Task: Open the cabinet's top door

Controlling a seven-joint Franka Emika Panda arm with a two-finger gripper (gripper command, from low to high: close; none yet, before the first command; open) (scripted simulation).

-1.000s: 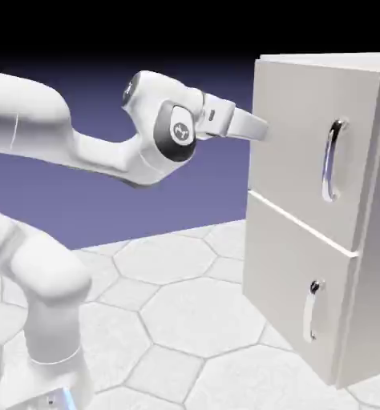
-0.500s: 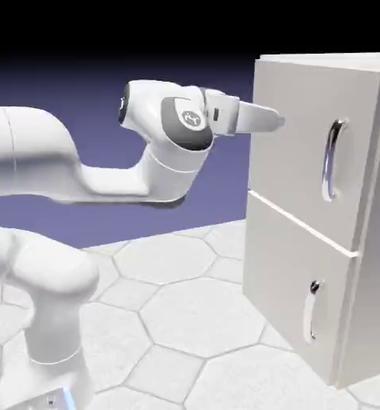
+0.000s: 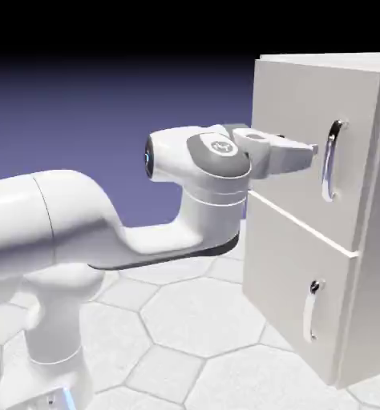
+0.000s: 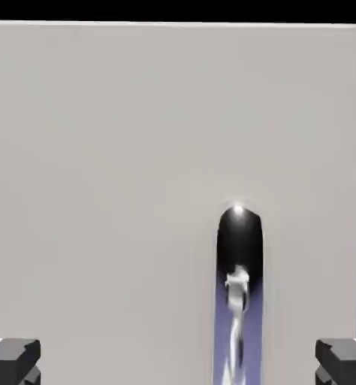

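Note:
The off-white cabinet (image 3: 373,240) stands at the right of the exterior view. Its top door (image 3: 293,88) is flush with the front and carries a long silver handle (image 3: 331,160). My gripper (image 3: 305,152) hovers in front of that door, just left of the handle, a small gap away. In the hand view the top door (image 4: 121,188) fills the picture and the handle (image 4: 239,301) rises between my fingertips (image 4: 12,359), right of the middle. The gripper (image 4: 178,365) is open and holds nothing.
Below the top door sits the shorter lower door (image 3: 281,280) with its small handle (image 3: 312,311). The arm's elbow and base occupy the exterior view's left. Hexagon-tiled floor (image 3: 185,320) lies in front of the cabinet.
The hand has travelled right and slightly down, from the cabinet's left edge across the top door toward the handle. The arm's upper links dropped lower. The jaws stayed open.

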